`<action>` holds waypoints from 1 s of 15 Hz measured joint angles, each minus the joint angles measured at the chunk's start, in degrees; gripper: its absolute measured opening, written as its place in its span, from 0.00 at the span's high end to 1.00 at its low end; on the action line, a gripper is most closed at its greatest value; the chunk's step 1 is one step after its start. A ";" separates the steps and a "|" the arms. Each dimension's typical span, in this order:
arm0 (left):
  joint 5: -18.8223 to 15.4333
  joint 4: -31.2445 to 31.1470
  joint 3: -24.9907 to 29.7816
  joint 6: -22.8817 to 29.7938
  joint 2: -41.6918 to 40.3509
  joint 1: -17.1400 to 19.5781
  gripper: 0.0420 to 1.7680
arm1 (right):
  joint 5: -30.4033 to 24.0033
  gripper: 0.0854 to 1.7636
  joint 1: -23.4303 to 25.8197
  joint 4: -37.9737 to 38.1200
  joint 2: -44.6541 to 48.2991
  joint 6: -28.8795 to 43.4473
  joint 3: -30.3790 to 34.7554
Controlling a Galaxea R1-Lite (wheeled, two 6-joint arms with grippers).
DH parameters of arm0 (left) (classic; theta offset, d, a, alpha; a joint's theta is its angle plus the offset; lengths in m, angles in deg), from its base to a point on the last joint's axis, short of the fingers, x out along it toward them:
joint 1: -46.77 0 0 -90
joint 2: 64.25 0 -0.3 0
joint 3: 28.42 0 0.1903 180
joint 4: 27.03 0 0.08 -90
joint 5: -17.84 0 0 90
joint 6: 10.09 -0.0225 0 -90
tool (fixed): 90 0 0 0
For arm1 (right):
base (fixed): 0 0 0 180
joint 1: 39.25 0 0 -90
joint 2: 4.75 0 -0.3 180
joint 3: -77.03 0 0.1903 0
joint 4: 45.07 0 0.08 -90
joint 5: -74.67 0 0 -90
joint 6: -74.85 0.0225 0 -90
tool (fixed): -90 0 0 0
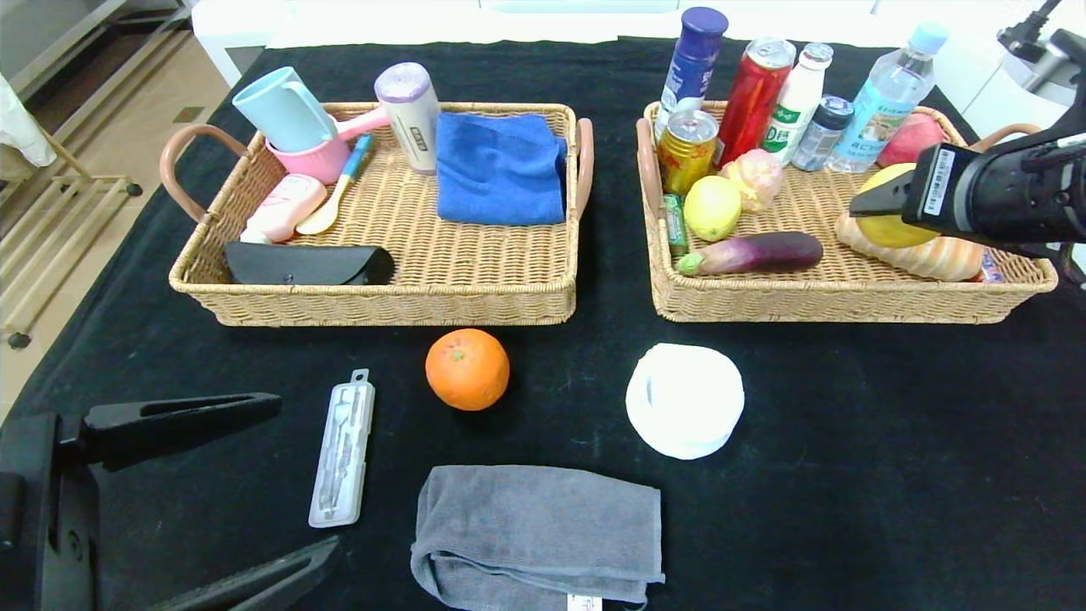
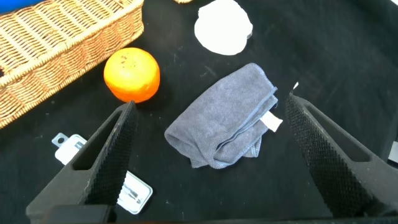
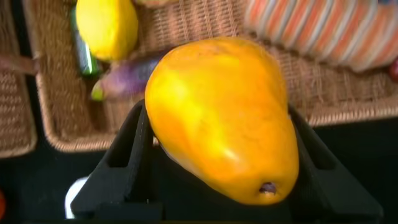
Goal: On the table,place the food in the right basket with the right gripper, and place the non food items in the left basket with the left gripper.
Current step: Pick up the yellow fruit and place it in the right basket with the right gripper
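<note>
Our left gripper (image 1: 254,484) is hanging released at the near left of the table (image 1: 848,475), fingers spread wide and grasping nothing. Just right of its far finger, we are seeing the clear tool case (image 1: 342,447) lying flat on the cloth. Far behind it, the left basket (image 1: 373,297) is holding a blue cloth (image 1: 501,167) among other goods. Moving right, the orange (image 1: 467,369) is resting near the front wall of that basket, and the grey towel (image 1: 537,537) is lying folded at the near edge. Next, the white roll (image 1: 685,400) is sitting right of the orange, well apart from it. Farther right, the right basket (image 1: 848,301) is holding a lemon (image 1: 712,207), an eggplant (image 1: 759,252) and the bread loaf (image 1: 929,255). Over the right end of that basket, our right gripper (image 1: 874,204) is clenching the yellow pear (image 1: 887,204) between its fingers, above the loaf.
</note>
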 joint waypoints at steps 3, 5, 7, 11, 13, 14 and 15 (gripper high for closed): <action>-0.04 0.00 0.00 -0.09 0.02 -0.04 0.03 | 0.00 0.33 2.18 -6.91 -3.27 -0.85 0.11; -0.06 0.00 0.00 -0.09 0.02 -0.04 0.03 | -0.02 0.33 3.43 -9.84 -5.12 -0.83 0.38; -0.06 0.00 0.00 -0.11 0.04 -0.04 0.03 | -0.13 0.33 4.04 -11.00 -6.80 -0.90 0.40; -0.09 0.00 0.00 -0.11 0.04 -0.04 0.03 | -0.18 0.33 4.33 -11.22 -8.24 -0.94 -0.37; -0.09 0.00 0.00 -0.11 0.04 -0.04 0.03 | -0.18 0.34 4.30 -11.24 -8.42 -0.93 -0.45; -0.09 -0.02 0.00 -0.11 0.02 -0.04 0.03 | -0.16 0.29 4.25 -11.22 -8.44 -0.93 -0.45; -0.09 -0.02 0.00 -0.11 0.02 -0.04 0.03 | -0.16 0.25 4.28 -11.25 -8.42 -0.93 -0.45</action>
